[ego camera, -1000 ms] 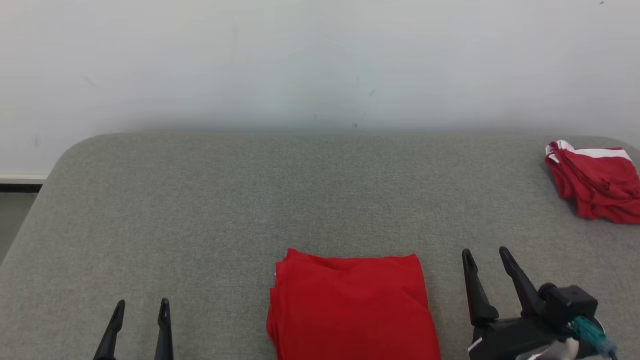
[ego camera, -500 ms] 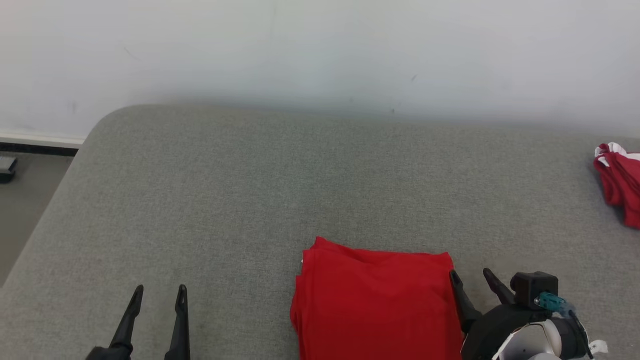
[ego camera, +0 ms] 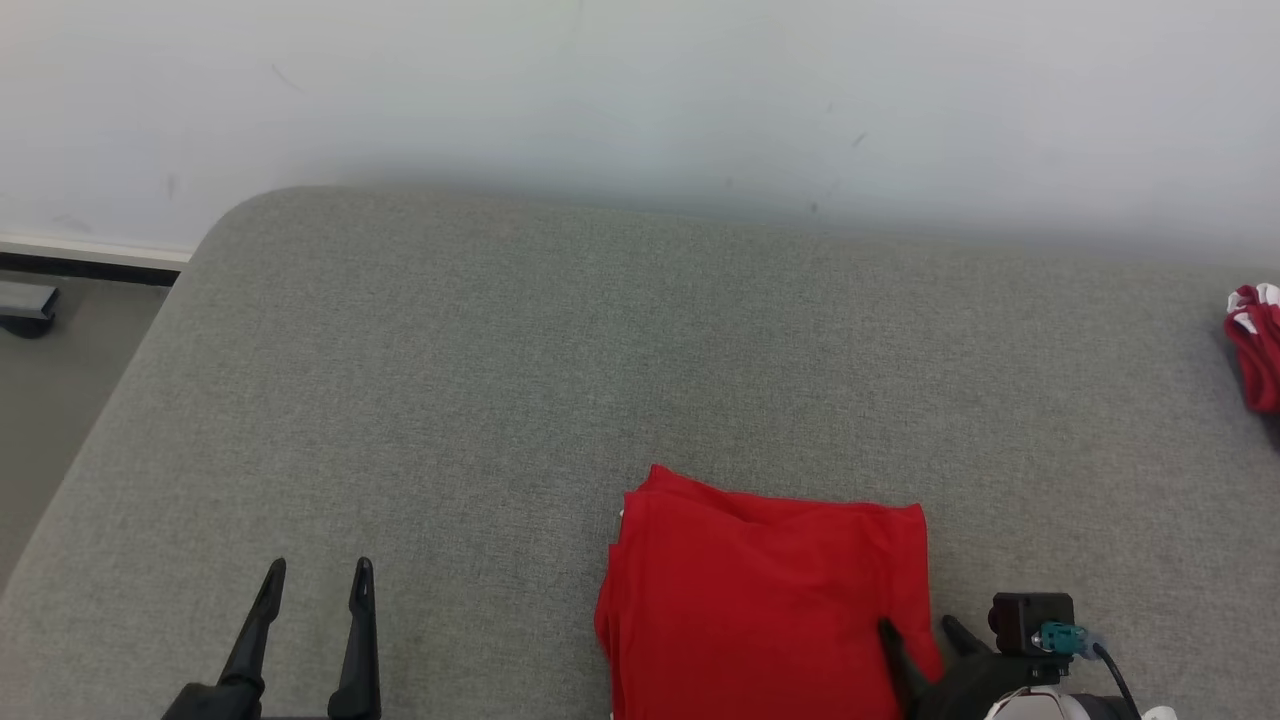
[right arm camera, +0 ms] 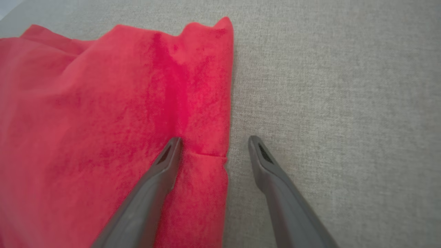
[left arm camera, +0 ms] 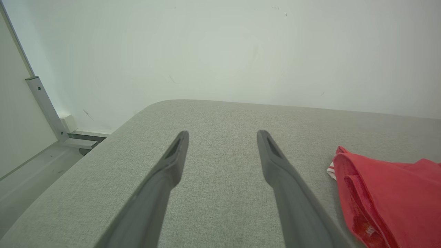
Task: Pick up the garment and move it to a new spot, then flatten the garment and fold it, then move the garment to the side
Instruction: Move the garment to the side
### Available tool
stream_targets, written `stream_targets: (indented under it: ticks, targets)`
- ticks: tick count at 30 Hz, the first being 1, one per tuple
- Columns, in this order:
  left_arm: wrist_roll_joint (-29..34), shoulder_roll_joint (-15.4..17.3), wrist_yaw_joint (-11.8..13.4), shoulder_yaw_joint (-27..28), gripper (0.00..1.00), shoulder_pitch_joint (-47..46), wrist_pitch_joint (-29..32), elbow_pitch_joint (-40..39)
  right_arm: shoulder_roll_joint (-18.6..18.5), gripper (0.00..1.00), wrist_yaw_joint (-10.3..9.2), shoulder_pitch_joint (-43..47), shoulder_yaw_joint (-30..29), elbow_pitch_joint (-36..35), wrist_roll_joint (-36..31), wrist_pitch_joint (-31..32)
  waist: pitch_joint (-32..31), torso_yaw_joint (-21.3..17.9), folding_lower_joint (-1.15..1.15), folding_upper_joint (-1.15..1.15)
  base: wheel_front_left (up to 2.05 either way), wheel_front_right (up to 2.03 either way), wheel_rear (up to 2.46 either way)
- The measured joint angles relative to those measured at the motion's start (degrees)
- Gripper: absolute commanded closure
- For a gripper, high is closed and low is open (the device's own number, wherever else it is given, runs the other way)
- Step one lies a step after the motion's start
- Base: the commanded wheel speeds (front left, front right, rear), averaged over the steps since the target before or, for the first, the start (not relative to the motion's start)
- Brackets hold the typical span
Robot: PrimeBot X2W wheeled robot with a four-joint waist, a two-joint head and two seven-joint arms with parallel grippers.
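The head camera is looking down and forward across the grey padded surface (ego camera: pixel 500 380) toward the wall (ego camera: pixel 640 80), the left wrist camera is skimming low toward that wall, and the right is hovering close above, all sharing the folded red garment (ego camera: pixel 770 590).

Spread right tool (right arm camera: pixel 214 138) straddles red garment (right arm camera: pixel 103 120) edge, grey surface (right arm camera: pixel 327 86) beneath.

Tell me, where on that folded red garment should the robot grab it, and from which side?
Its right edge, approached from the right, seems best. The folded red garment lies flat in stacked layers, and that straight edge runs between the open right gripper's fingers: one over cloth, one over the grey surface.
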Motion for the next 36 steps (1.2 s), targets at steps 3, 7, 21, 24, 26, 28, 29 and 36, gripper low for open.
stream_targets:
  ticks: [3, 7, 21, 24, 26, 28, 29, 36]
  targets:
    - [0.0, -0.1, 0.0, 0.1, 0.00, -0.2, 0.0, -0.1, -0.2, 0.10, -0.16, 0.1, 1.6, 0.4, 2.0, 0.9, 0.2, -0.1, 0.00, 0.00, 0.00, 0.00, 0.00]
    - [-0.2, -0.3, 0.0, 0.2, 0.00, -0.7, 0.0, -0.2, -0.5, 0.76, -0.20, 0.1, 4.3, 0.6, 4.4, 2.3, 0.8, -0.1, 0.00, 0.00, 0.00, 0.00, 0.00]
    - [-0.4, -0.7, -0.1, 0.6, 0.00, -2.2, 0.0, -0.5, -4.1, 1.00, -0.08, -10.3, 5.8, 0.2, 5.1, 1.1, 3.3, -0.6, 0.00, 0.01, 0.00, 0.00, 0.00]
    - [-0.4, -0.7, -0.1, 0.5, 0.00, -3.0, 0.0, -0.8, -6.5, 1.00, -0.08, -15.2, 7.2, 0.0, 5.5, 2.2, 4.6, -1.0, 0.00, 0.01, 0.00, 0.00, 0.00]
    - [-0.5, -0.7, -0.1, 0.4, 0.00, -3.8, 0.0, -1.1, -8.4, 1.00, -0.08, -18.5, 8.1, -0.2, 5.7, 2.9, 5.7, -1.2, 0.01, 0.02, 0.00, 0.00, 0.00]
    - [-0.5, -0.6, -0.1, 0.2, 0.00, -4.7, 0.0, -1.5, -10.3, 1.00, -0.08, -21.7, 8.7, -0.4, 6.2, 3.8, 7.1, -1.5, 0.01, 0.01, 0.00, 0.00, 0.00]
    - [-0.6, -0.6, -0.1, 0.1, 0.00, -5.3, 0.0, -1.7, -11.5, 1.00, -0.08, -23.2, 9.1, -0.5, 6.2, 4.2, 7.8, -1.7, 0.01, 0.01, 0.00, 0.00, 0.00]
    - [-0.8, 0.7, -0.1, -0.3, 0.00, -8.5, 0.0, -4.1, -20.8, 1.00, -0.08, -32.8, 10.2, -2.7, 7.4, 6.8, 13.8, -3.5, 0.01, 0.01, 0.00, 0.00, 0.00]
